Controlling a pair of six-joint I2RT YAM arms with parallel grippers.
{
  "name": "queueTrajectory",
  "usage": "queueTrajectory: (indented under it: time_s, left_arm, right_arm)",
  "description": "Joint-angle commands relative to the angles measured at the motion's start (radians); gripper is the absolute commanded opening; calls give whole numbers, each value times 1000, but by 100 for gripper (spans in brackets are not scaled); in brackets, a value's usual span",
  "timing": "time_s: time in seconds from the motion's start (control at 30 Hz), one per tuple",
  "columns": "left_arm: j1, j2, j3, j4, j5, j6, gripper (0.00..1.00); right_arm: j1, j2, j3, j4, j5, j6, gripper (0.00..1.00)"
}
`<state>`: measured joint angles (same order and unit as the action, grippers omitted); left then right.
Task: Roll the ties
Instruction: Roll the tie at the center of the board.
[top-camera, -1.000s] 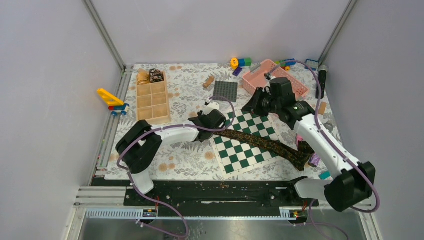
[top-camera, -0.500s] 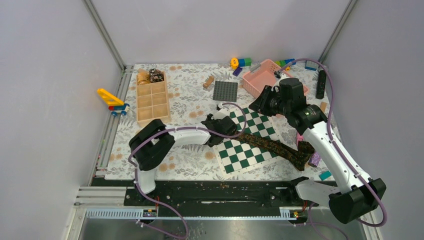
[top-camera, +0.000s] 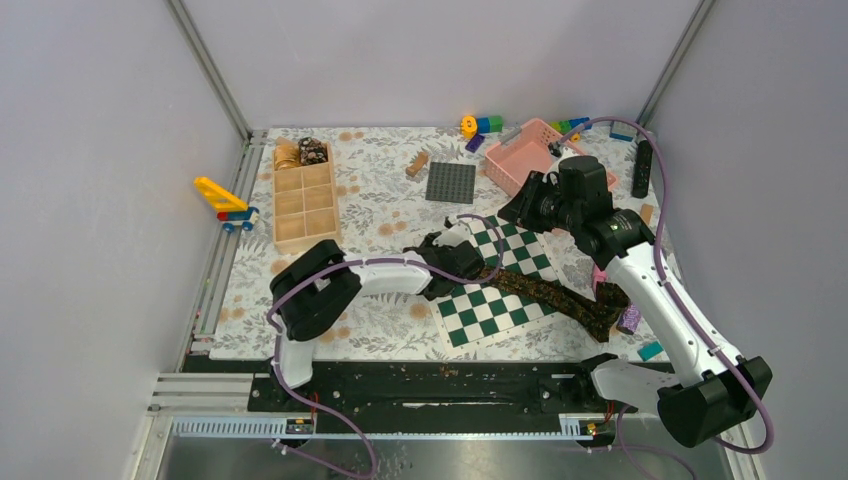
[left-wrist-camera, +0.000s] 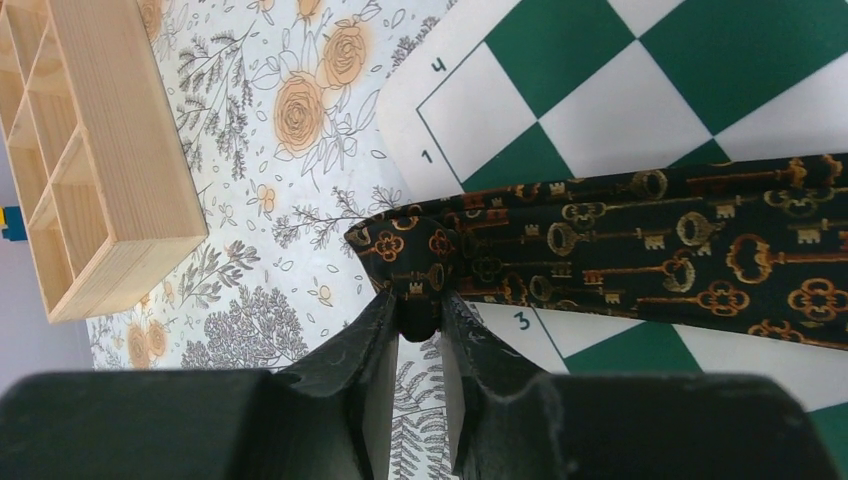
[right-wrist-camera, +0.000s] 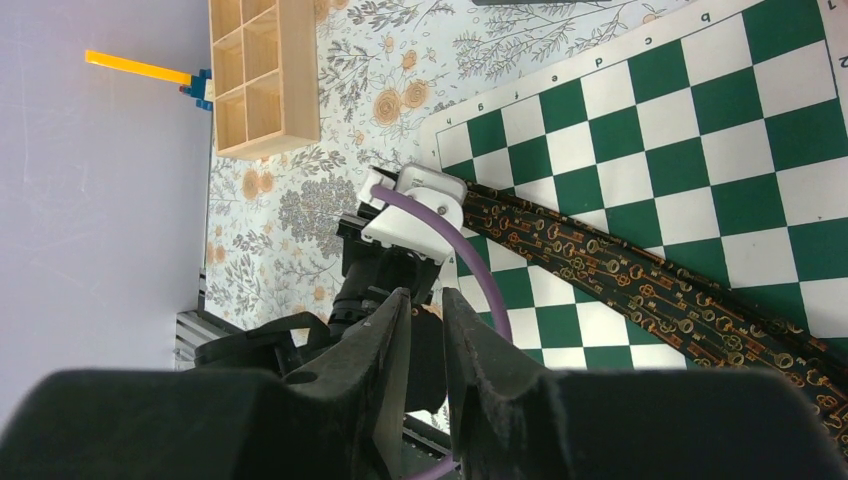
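A dark tie (top-camera: 548, 291) printed with gold keys lies slantwise over the green chessboard mat (top-camera: 492, 312). Its wide end reaches well past the mat's right edge. My left gripper (top-camera: 480, 268) is shut on the tie's narrow end, which is folded over between the fingertips (left-wrist-camera: 385, 310) at the mat's left border; the tie (left-wrist-camera: 650, 235) runs off to the right. My right gripper (top-camera: 522, 206) hangs above the mat's far side, looking down on the tie (right-wrist-camera: 650, 290) and the left wrist (right-wrist-camera: 410, 215). Its jaws stand narrowly open, with nothing between them. A golden coil (top-camera: 288, 153) and a dark speckled coil (top-camera: 314, 151) sit in the wooden box's far compartments.
The wooden compartment box (top-camera: 305, 205) stands at the left, with a yellow toy (top-camera: 222, 196) to the left of it. A black baseplate (top-camera: 451, 182), a pink basket (top-camera: 545, 152) and loose bricks lie at the back. A black cylinder (top-camera: 642, 165) rests by the right wall.
My left gripper has moved to the right, drawing the tie's narrow end onto the mat. My right arm shifted right and back, then held still.
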<state>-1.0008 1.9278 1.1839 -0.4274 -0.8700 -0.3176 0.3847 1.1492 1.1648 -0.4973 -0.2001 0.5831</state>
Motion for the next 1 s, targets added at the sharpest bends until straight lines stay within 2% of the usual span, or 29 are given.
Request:
queueTrajectory:
  time_s: [0.0,0.47,0.97]
  left_arm:
    - [-17,23,48,-17,-3,3,21]
    - [-21,42,96,-23,79,43,30]
    - [-21,47,127,-39,154,68,33]
  right_arm:
    - [-8,-1,10,-7,8,-11,26]
    - [-7,10,3,-6,9,-5,26]
    - [-9,13,-5,-4,17,-6,26]
